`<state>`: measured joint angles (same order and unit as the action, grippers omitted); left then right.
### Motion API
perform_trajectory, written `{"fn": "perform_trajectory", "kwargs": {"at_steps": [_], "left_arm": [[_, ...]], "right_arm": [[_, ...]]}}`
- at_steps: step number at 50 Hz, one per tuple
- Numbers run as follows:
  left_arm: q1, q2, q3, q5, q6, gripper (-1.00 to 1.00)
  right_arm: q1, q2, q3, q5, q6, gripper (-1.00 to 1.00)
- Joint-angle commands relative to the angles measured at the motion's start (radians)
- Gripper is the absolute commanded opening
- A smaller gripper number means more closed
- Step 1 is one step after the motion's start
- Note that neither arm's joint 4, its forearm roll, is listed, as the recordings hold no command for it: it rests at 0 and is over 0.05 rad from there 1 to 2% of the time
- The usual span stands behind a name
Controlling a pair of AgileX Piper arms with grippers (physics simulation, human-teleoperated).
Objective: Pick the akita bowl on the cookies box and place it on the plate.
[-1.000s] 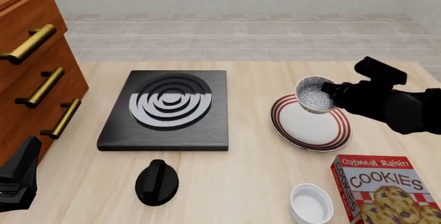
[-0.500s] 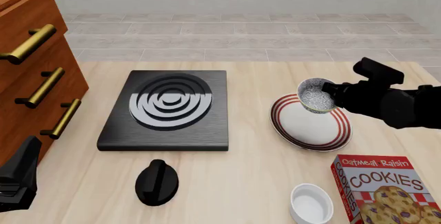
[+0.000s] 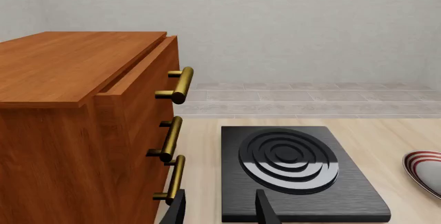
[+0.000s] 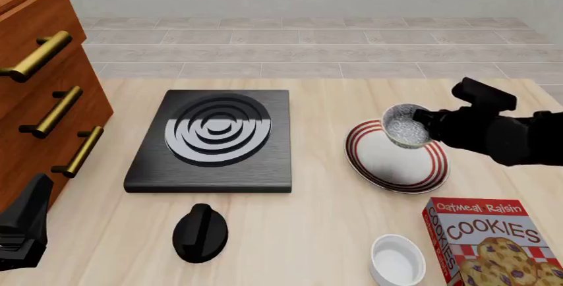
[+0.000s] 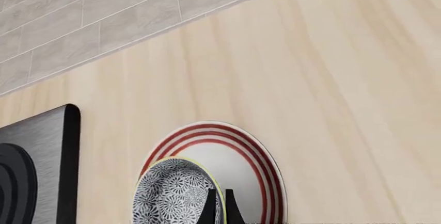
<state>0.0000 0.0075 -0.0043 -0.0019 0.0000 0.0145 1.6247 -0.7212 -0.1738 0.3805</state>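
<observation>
The speckled akita bowl (image 4: 403,126) hangs tilted just above the far side of the red-ringed plate (image 4: 397,169), with my right gripper (image 4: 423,124) shut on its rim. In the right wrist view the fingertips (image 5: 208,207) pinch the bowl (image 5: 172,193) at its pale rim, over the plate (image 5: 265,164). The red cookies box (image 4: 489,241) lies at the near right corner with nothing on it. My left gripper (image 4: 24,228) rests at the near left, by the drawers; its fingers stand apart around nothing in the left wrist view (image 3: 220,211).
A black stove burner (image 4: 211,138) fills the table's middle, with a black knob (image 4: 200,232) in front of it. A plain white ramekin (image 4: 397,259) stands beside the cookies box. A wooden drawer cabinet (image 4: 44,95) with brass handles borders the left side.
The right gripper and the bowl have sunk a little toward the plate and shifted slightly right. The left arm has stayed put.
</observation>
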Motion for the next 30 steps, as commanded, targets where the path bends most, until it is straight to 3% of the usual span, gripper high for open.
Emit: {"fn": "perform_trajectory", "kwargs": {"at_steps": [1, 30], "left_arm": [[0.000, 0.000, 0.000, 0.000, 0.000, 1.00], [0.000, 0.000, 0.000, 0.000, 0.000, 1.00]], "right_arm": [[-0.006, -0.008, 0.003, -0.001, -0.004, -1.00], [0.005, 0.066, 0.006, -0.050, 0.000, -1.00]]}}
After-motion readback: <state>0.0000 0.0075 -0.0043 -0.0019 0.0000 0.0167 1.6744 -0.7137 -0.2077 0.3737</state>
